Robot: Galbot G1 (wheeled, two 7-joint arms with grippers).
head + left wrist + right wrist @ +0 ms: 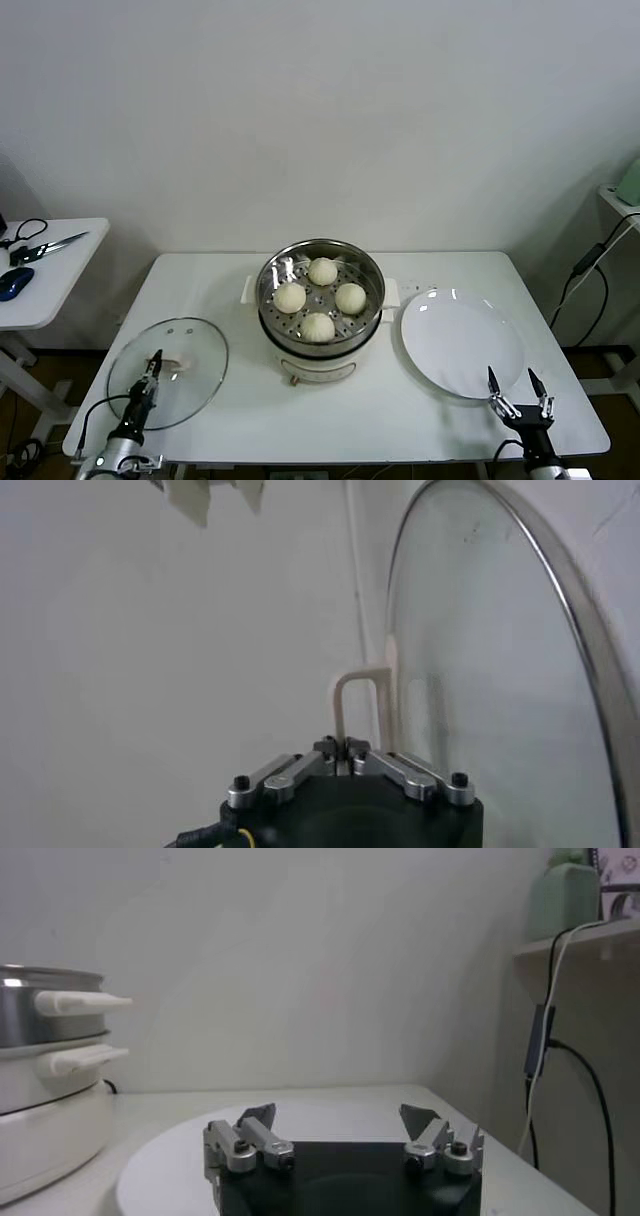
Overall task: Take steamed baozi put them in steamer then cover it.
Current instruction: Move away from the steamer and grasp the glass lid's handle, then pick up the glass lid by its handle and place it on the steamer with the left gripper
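Note:
Several cream-white baozi lie on the perforated tray inside the steel steamer, which stands uncovered at the table's middle. To its left the round glass lid lies flat on the table. My left gripper is shut on the lid's white handle, and the glass lid fills the side of the left wrist view behind my left gripper. My right gripper hangs open over the near edge of the white plate. The right wrist view shows my right gripper holding nothing, with the steamer off to one side.
The plate is bare. A small side table at the far left carries scissors and a mouse. A shelf with a hanging black cable stands at the far right.

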